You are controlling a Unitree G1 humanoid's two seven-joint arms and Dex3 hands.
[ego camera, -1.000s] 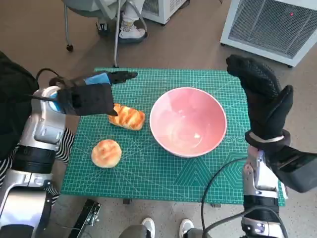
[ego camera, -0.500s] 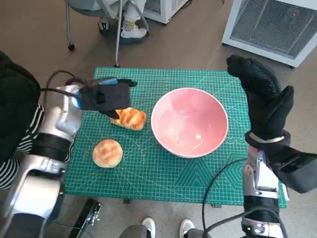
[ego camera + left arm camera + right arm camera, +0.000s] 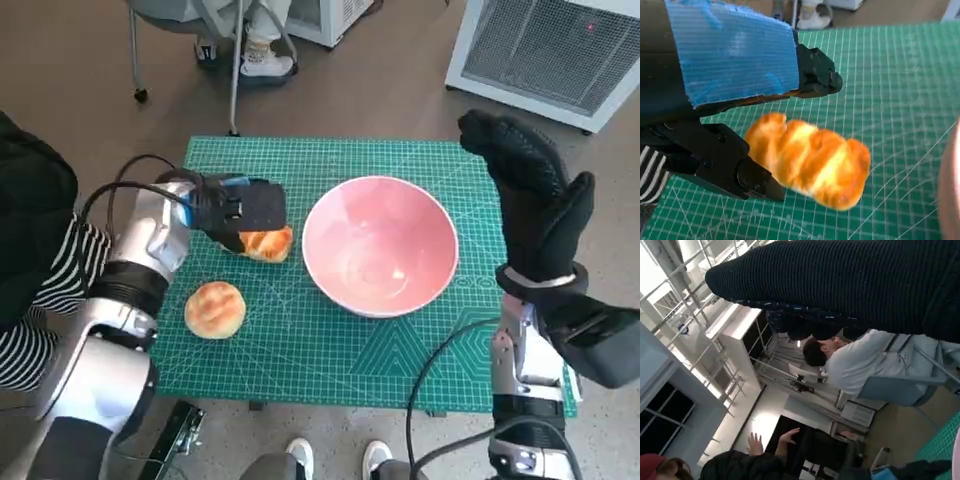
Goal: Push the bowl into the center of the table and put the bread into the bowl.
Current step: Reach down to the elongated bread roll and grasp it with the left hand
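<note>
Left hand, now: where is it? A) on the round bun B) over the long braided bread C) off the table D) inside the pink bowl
B: the left hand sits over the braided bread, its fingers either side of the loaf.

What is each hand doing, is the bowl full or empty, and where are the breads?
Left hand: fingers open on either side of the long bread.
Right hand: raised, open, holding nothing.
Pink bowl: upright, empty.
Long bread: lying on the green mat.
Round bun: on the mat, untouched.
</note>
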